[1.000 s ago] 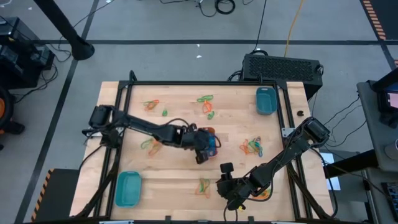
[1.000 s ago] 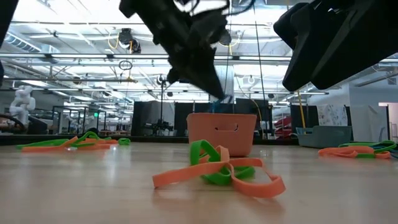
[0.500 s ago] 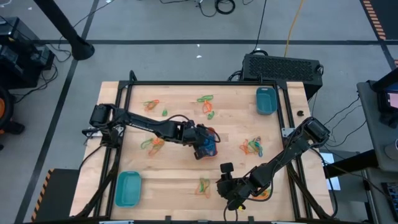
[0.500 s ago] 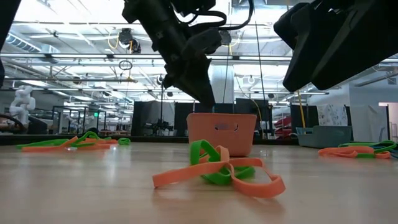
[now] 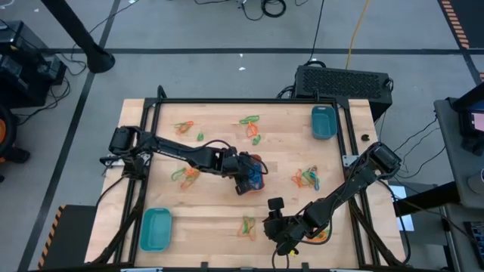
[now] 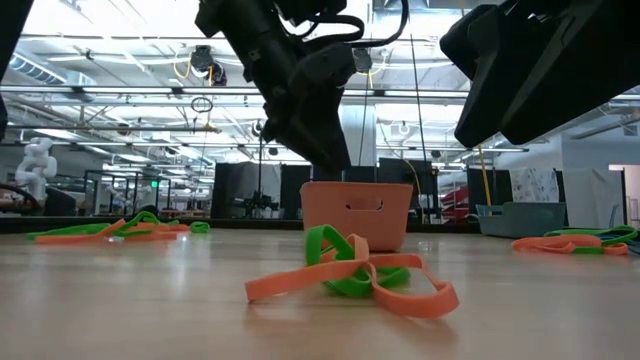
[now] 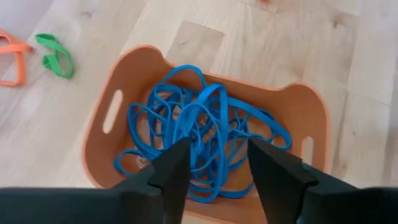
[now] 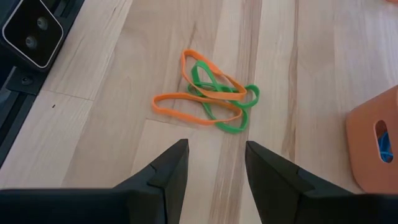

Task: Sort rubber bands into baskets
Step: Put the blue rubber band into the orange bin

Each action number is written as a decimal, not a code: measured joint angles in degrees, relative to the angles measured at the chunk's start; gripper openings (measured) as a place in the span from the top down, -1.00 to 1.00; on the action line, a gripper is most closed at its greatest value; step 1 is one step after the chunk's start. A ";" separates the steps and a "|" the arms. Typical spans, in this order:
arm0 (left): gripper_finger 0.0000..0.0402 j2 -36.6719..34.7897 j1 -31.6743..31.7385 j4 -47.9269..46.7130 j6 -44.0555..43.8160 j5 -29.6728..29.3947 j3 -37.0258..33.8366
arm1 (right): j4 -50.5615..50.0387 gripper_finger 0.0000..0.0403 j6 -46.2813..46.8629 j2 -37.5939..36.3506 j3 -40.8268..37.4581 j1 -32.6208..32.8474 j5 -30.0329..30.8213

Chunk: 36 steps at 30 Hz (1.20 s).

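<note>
Blue rubber bands point(image 7: 205, 137) lie tangled in the orange basket point(image 7: 124, 81) at mid-table, and the left gripper point(image 7: 214, 165) hangs right above it, so the step in hand looks like a drop-off. To do it well, the arm should lift straight up, making sure no blue loop is snagged on a finger point(image 7: 171, 171) and trails out over the rim. Its fingers stand apart with nothing clamped between them; whether the tips brush the top loops cannot be told from the left wrist view. The right gripper point(image 8: 214, 165) waits near the front edge of the table, fingers likewise spread and empty, just short of a knot of orange and green bands point(image 8: 208, 99). Further mixed clusters lie scattered over the wood point(image 5: 306, 178) — still to be sorted — while the teal baskets sit well apart, one at the far right point(image 5: 323, 122), one at the near left point(image 5: 156, 229).
</note>
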 joint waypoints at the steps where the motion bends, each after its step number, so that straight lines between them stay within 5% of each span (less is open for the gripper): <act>1: 0.13 0.00 0.07 -0.01 -0.47 0.72 0.00 | 0.00 0.25 0.00 0.00 0.00 0.00 0.00; 8: 0.11 -0.43 1.28 -0.93 -4.16 8.31 0.36 | 0.24 0.25 -0.02 0.00 0.00 0.00 0.01; 14: 0.11 -4.65 1.54 -3.78 -6.05 8.63 2.37 | 0.42 0.25 0.04 0.00 0.00 0.07 0.03; 25: 0.10 -13.17 -4.14 -10.58 -5.98 2.46 2.86 | 0.00 0.25 1.45 0.00 0.00 0.07 0.53; 36: 0.10 -14.05 -18.64 -20.78 -13.83 -3.03 2.82 | -0.47 0.25 3.67 0.00 0.00 0.17 0.48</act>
